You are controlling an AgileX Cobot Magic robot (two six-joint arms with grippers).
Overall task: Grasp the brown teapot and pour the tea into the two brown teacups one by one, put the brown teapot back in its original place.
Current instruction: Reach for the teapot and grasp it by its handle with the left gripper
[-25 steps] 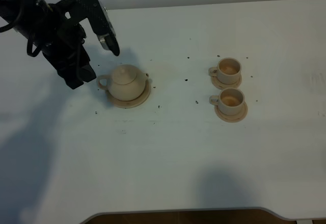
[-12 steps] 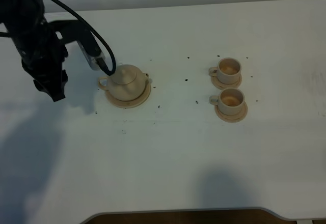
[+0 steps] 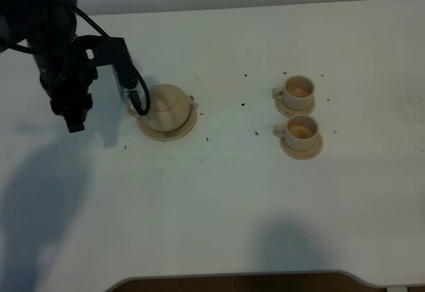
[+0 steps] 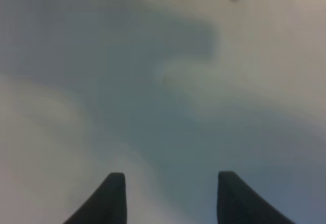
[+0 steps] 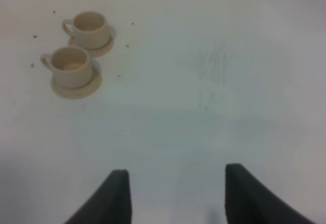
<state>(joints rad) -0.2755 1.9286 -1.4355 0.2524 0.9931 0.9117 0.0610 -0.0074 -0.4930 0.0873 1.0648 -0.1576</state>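
Squat round beige-tan ceramic teapot [image 3: 167,105] stood upright on its wide flat tan saucer [image 3: 188,127], left of the white desk's [image 3: 219,192] middle and toward the far edge. The left gripper [image 4: 171,175], claw spread and empty, hung just beside the pot's loop handle. Two small beige-tan ceramic teacups, far cup [image 3: 299,91] and near cup [image 3: 302,131], sat on saucers right of centre. The right gripper [image 5: 177,170] was likewise spread and held nothing.

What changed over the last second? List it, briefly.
The left gripper came down from the far side of the brown teapot to its handle side, jaws open, nothing gripped. The teapot stayed on its saucer; the two brown teacups did not move.
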